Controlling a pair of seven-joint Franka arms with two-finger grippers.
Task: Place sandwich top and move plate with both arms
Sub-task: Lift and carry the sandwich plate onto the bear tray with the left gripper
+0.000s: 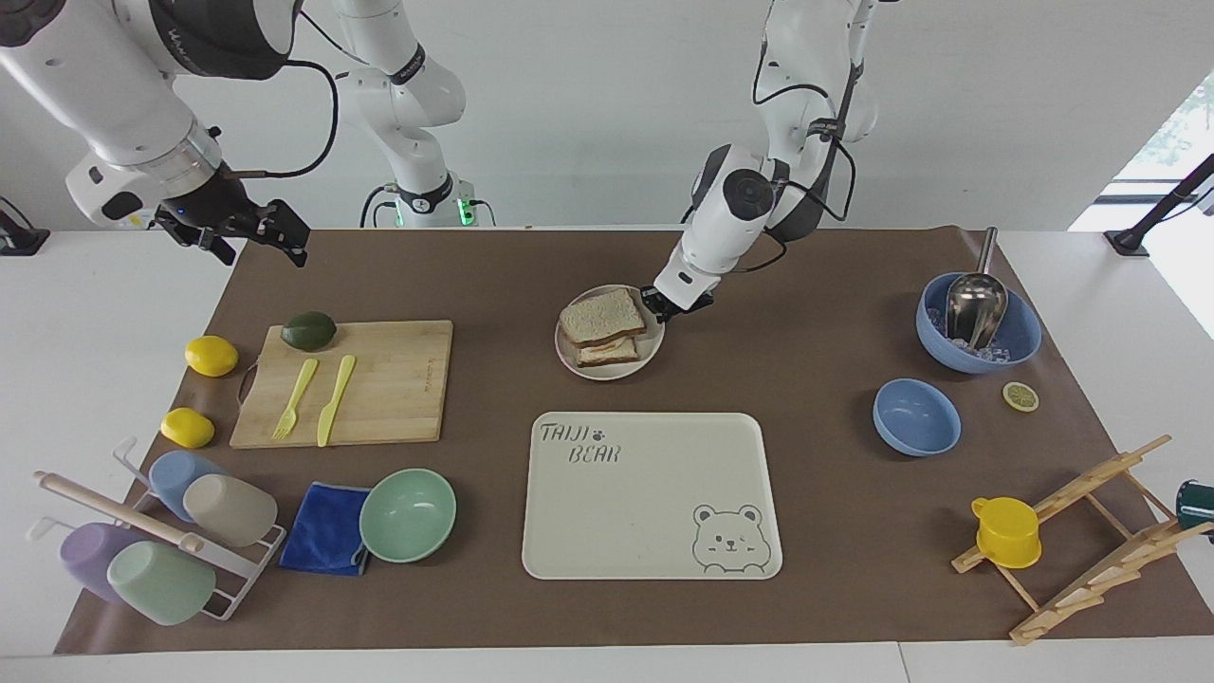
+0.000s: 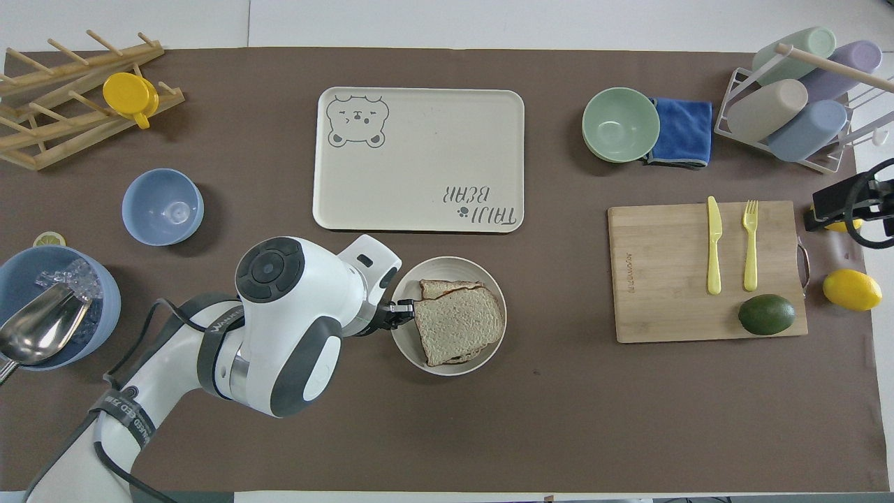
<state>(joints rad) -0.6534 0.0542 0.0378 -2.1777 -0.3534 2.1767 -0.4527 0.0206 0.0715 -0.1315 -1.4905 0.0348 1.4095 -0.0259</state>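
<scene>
Speckled square sandwich top [image 1: 601, 316] on round plate [image 1: 580, 368].

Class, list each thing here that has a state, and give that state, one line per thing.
sandwich top: resting on the sandwich, askew
plate: gripped at its rim
left gripper: jaws shut on the plate
right gripper: open, waiting above the table's corner
tray: bare
yellow cup: hung on the wooden rack
</scene>
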